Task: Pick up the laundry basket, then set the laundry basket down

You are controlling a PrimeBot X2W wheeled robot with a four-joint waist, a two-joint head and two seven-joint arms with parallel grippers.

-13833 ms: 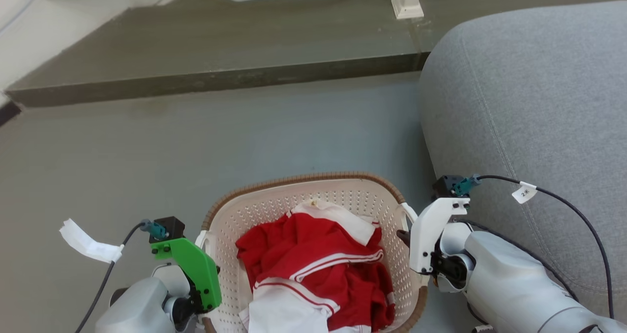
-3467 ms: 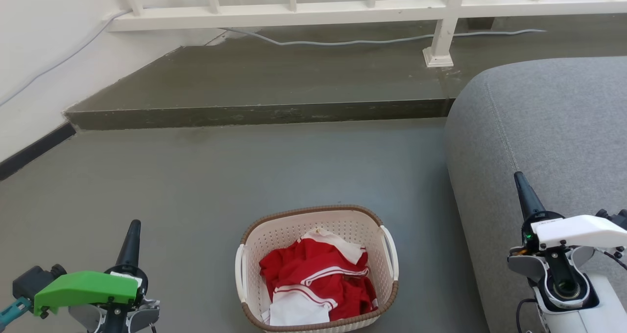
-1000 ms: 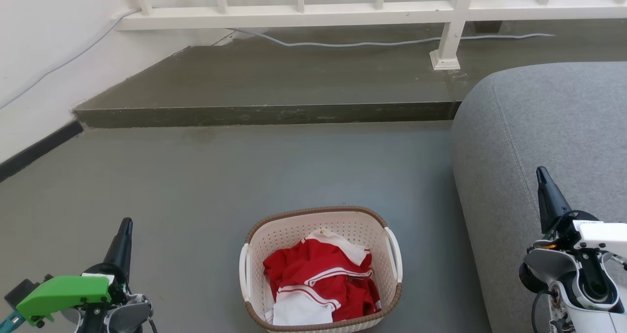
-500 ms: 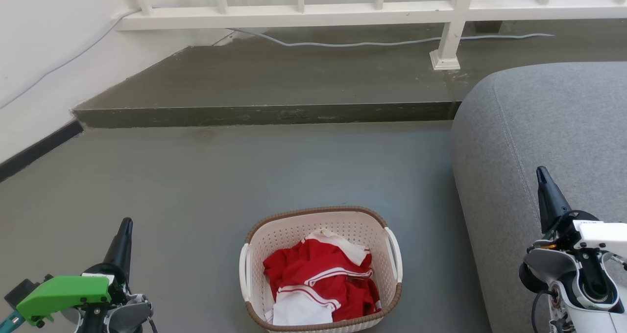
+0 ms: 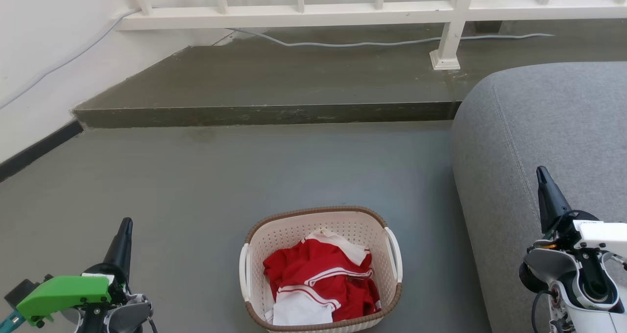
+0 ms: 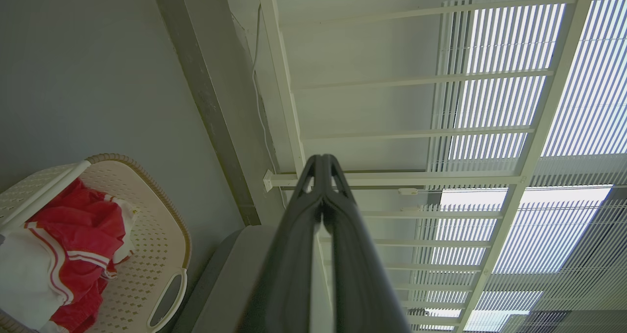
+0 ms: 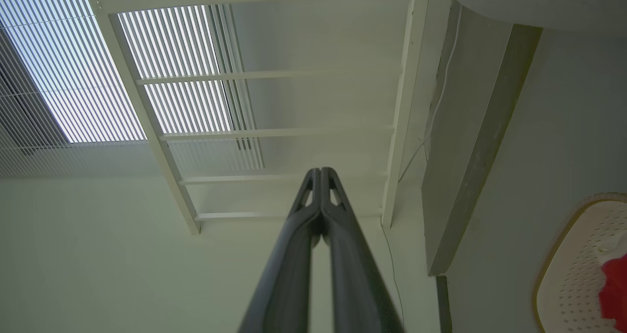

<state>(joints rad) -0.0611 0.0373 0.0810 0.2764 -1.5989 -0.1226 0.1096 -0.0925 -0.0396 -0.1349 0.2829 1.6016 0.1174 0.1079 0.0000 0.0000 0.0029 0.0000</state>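
Cream laundry basket [image 5: 313,210] holds red-white clothes [image 5: 318,274]; left gripper [image 5: 126,224], right gripper [image 5: 541,172]: jaws together.

Left gripper [image 5: 125,226]: two long dark tapered fingers [image 6: 294,254] pressed together at the tips, a slim gap lower down, rising ahead of a green plastic wrist cover [image 5: 63,294]. Right gripper [image 5: 541,174]: same closed pose, tips meeting, ahead of a white plastic wrist cover [image 5: 605,232].
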